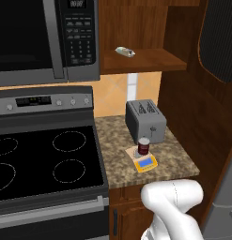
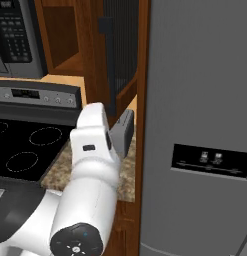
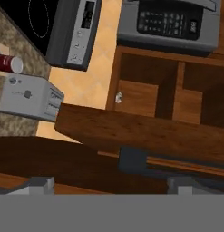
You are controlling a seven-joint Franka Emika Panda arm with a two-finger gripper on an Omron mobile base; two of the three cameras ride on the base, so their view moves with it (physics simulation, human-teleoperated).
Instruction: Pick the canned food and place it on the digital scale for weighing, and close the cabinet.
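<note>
The dark red can (image 1: 144,146) stands upright on the tan plate of the orange-yellow digital scale (image 1: 146,162), in front of the toaster. The wall cabinet (image 1: 145,61) is open, and its door (image 1: 220,37) with the dark arched panel swings out to the right. In the hand view, my gripper (image 3: 112,185) is open with its fingertips (image 3: 38,183) wide apart. Close in front of it are the door's wooden edge (image 3: 131,131) and grey handle (image 3: 131,159). The can (image 3: 7,63) lies far to the upper left of that view. The door (image 2: 122,50) appears edge-on above my arm.
A grey toaster (image 1: 145,121) stands behind the scale on the granite counter (image 1: 178,161). A pale wrapped item (image 1: 125,51) lies on the cabinet shelf. The microwave (image 1: 42,37) hangs over the black stove (image 1: 47,159). A grey fridge (image 2: 200,125) walls off the right side.
</note>
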